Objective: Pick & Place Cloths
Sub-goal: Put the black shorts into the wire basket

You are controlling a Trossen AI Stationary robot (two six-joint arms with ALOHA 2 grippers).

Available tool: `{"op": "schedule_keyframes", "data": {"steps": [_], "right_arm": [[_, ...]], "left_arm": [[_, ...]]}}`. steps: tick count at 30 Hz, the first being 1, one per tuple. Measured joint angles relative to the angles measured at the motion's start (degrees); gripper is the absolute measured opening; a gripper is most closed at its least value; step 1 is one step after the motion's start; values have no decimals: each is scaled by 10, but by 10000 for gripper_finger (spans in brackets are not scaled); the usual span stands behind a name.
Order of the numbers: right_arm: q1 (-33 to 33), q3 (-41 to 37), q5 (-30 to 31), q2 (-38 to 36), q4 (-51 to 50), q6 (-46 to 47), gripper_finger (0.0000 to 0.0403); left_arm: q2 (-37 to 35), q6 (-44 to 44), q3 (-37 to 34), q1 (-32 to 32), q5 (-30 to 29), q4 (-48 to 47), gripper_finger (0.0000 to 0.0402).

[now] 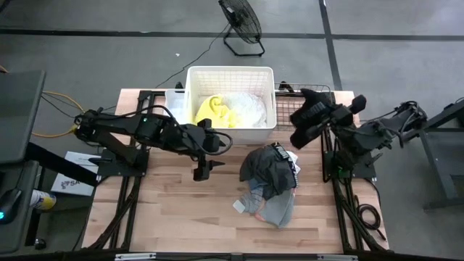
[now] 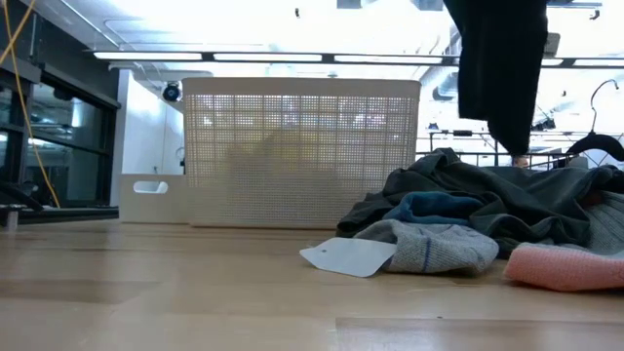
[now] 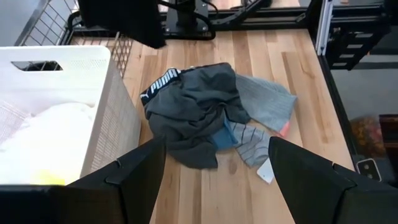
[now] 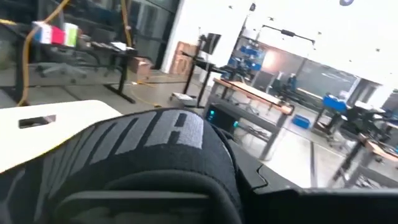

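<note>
A white slatted basket (image 1: 230,76) stands at the table's far middle, with a yellow cloth (image 1: 212,110) and a white cloth (image 1: 246,109) inside. A pile of cloths (image 1: 270,181), dark grey over blue-grey, light grey and pink, lies on the table right of centre. My left gripper (image 1: 201,172) hovers open above the table, left of the pile and near the basket's front. My right gripper (image 1: 299,129) is up beside the basket's right end, shut on a black cloth (image 2: 502,68) that hangs from it. My right gripper holds the black cloth up in the air. A black waistband with pale lettering (image 4: 155,137) lies draped across the wrist view and hides the fingers and the place of contact. The cloth hangs slack below the gripper, its lower end (image 2: 512,141) above the table.
A pale tag (image 2: 351,255) lies on the wood at the pile's near side. A wire rack (image 1: 312,90) sits at the far right, by the basket. A fan (image 1: 243,25) stands on the floor beyond the table. Bare wood (image 1: 167,217) shows at the near left.
</note>
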Motion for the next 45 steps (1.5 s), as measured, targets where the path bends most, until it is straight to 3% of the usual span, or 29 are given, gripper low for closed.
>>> {"op": "schedule_keyframes", "data": {"steps": [12,17,34,45], "right_arm": [[-187,0,1,-13,-1,2,4],[-279,0,-26,-13,-1,0,4],[-548,0,-305,38,-1,131,4],[-639,0,-454,133,-55,189,4]], "left_arm": [[12,6,0,0,-1,9,280],[16,15,0,0,-2,9,280],[14,22,0,0,-2,22,280],[14,22,0,0,-2,18,280]]}}
